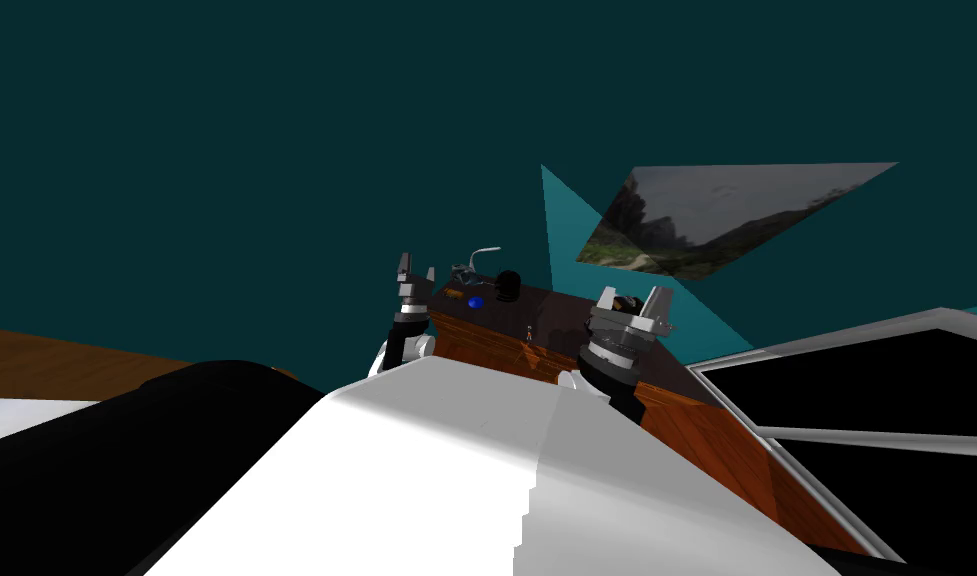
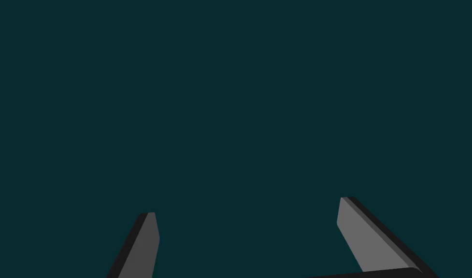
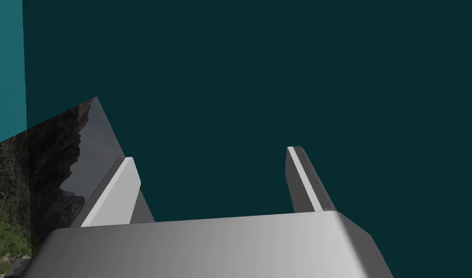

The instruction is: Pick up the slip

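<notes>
Both arms are raised over the near edge of the counter [image 1: 566, 322], a wood-sided unit with a dark top, and neither is down at working height. The left tool [image 1: 415, 268] stands at the counter's left end with its fingers pointing up and away; its wrist view shows the left tool [image 2: 248, 207] with its two blades spread wide and nothing between them. The right tool [image 1: 633, 298] sits further along, over the nearer part of the top, and the right tool [image 3: 211, 155] is likewise spread open and empty. With both aimed at the wall and not at the top, this reads as a carrying or approach pose, not a reach. The slip cannot be picked out: a thin flat piece on that dark top would be too small to tell here. It most likely lies among the clutter at the far left end, where a blue object [image 1: 475, 301], a black rounded object [image 1: 508, 284] and a curved grey fixture [image 1: 484, 252] crowd together, with a tiny upright item [image 1: 529, 332] nearer the front edge. The next move probably calls for tipping a wrist downward to find it, and a flat piece may need a shallow, careful pinch
</notes>
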Motion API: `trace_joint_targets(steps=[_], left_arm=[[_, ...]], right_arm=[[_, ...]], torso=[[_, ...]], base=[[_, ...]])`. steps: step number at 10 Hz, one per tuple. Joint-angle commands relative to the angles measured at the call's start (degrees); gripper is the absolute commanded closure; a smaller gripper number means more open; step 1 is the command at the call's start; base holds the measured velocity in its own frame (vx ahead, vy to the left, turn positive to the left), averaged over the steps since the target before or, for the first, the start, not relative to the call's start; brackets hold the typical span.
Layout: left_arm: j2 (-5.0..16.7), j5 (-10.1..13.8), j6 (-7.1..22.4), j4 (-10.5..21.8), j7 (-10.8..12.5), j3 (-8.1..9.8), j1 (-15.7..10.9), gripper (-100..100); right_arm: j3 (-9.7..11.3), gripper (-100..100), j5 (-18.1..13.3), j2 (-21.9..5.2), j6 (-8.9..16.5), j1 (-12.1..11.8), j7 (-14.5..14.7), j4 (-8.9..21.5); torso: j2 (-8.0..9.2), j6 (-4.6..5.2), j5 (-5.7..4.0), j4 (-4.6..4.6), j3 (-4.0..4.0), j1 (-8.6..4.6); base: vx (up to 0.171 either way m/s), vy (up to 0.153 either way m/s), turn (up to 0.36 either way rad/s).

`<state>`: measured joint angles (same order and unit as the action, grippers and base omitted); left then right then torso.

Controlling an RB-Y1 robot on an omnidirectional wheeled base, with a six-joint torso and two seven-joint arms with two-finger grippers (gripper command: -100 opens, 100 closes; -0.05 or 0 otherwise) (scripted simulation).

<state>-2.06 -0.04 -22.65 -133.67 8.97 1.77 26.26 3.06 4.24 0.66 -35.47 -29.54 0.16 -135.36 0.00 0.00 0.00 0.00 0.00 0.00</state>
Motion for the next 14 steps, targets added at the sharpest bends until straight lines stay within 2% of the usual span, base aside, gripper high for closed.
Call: trace_joint_targets(steps=[1,5,6,8,9,11,12,13,14], left_arm=[[0.00,0.00,0.00,0.00,0.00,0.00,0.00,0],[0.00,0.00,0.00,0.00,0.00,0.00,0.00,0],[0.00,0.00,0.00,0.00,0.00,0.00,0.00,0],[0.00,0.00,0.00,0.00,0.00,0.00,0.00,0],[0.00,0.00,0.00,0.00,0.00,0.00,0.00,0],[0.00,0.00,0.00,0.00,0.00,0.00,0.00,0],[0.00,0.00,0.00,0.00,0.00,0.00,0.00,0],[0.00,0.00,0.00,0.00,0.00,0.00,0.00,0],[0.00,0.00,0.00,0.00,0.00,0.00,0.00,0]], right_arm=[[-0.56,-100,0.36,-2.73,1.16,0.79,-1.21,1.52],[-2.52,-100,1.62,-7.09,5.26,3.58,-5.48,6.92],[-2.52,-100,1.62,-7.09,5.26,3.58,-5.48,6.92],[-3.94,-100,2.52,-8.76,8.21,5.60,-8.54,10.61],[-3.94,-100,2.52,-8.76,8.21,5.60,-8.54,10.86],[-5.59,-100,3.57,-10.10,11.51,7.97,-12.11,15.51],[-5.59,-100,3.57,-10.10,11.68,7.97,-12.11,15.54],[-6.49,-100,4.14,-10.67,13.59,9.28,-14.06,17.19],[-6.49,-100,4.14,-10.67,13.59,9.28,-14.06,18.14]], torso=[[0.00,0.00,0.00,0.00,0.00,0.00],[-0.11,-0.01,0.02,-0.03,-0.06,0.09],[-0.10,0.00,0.02,-0.03,-0.06,0.11],[-0.08,0.00,0.01,-0.02,-0.05,0.06],[-0.11,-0.01,0.02,-0.03,-0.06,0.09],[-0.10,-0.01,0.01,-0.03,-0.06,0.05],[-0.11,0.00,0.02,-0.03,-0.06,0.10],[-0.10,0.00,0.02,-0.02,-0.06,0.10],[-0.13,-0.01,0.02,-0.03,-0.07,0.09]], base=[[0.008,0.012,0.012],[0.021,0.026,0.017],[0.014,0.021,0.003],[0.020,0.025,0.018],[0.020,0.019,0.010],[0.021,0.027,0.024],[0.020,0.027,0.006],[0.025,0.029,0.023],[0.022,0.025,0.011]])
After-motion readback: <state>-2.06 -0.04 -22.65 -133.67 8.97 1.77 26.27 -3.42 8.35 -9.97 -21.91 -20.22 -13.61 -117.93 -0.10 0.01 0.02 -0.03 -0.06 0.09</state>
